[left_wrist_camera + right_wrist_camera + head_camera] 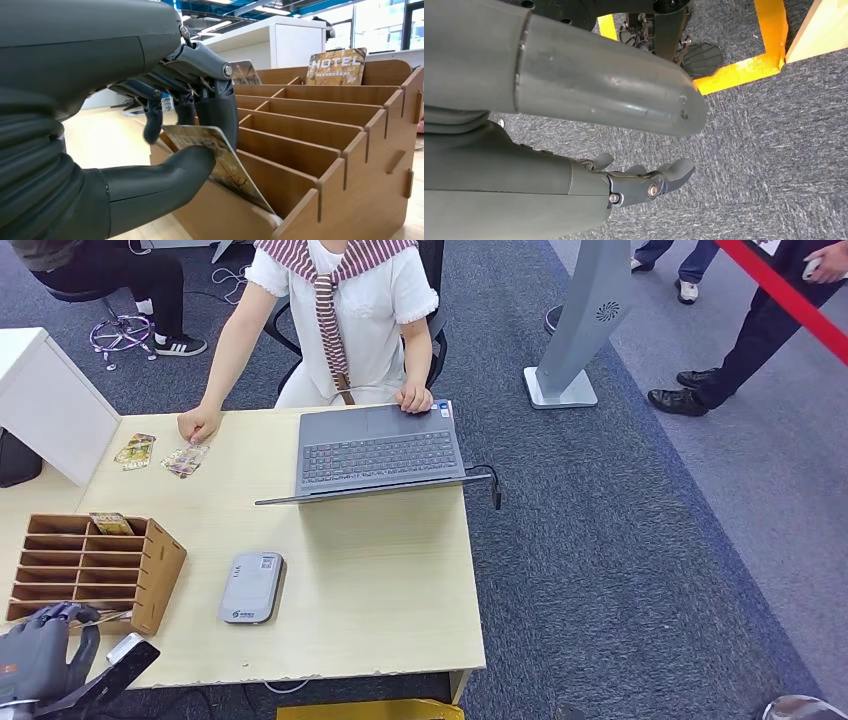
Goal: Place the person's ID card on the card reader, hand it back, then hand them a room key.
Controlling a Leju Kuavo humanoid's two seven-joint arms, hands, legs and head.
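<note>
My left hand [45, 650] is at the near end of the wooden slotted rack [160, 570]. In the left wrist view the left hand [195, 105] pinches a room key card [227, 167] between thumb and fingers, and the card's lower edge stands in the rack's [350, 150] nearest slot. Another key card marked HOTEL [336, 66] stands in the far slot [110, 523]. The grey card reader [250, 587] lies on the table with nothing on it. My right hand [644, 182] hangs over the carpet with loose fingers, holding nothing.
A person sits across the table, one hand [198, 425] beside two patterned cards [187, 460] [135, 450], the other on an open laptop [378, 452]. A white cabinet [50, 400] stands at the left. Bare tabletop [380, 580] lies right of the reader.
</note>
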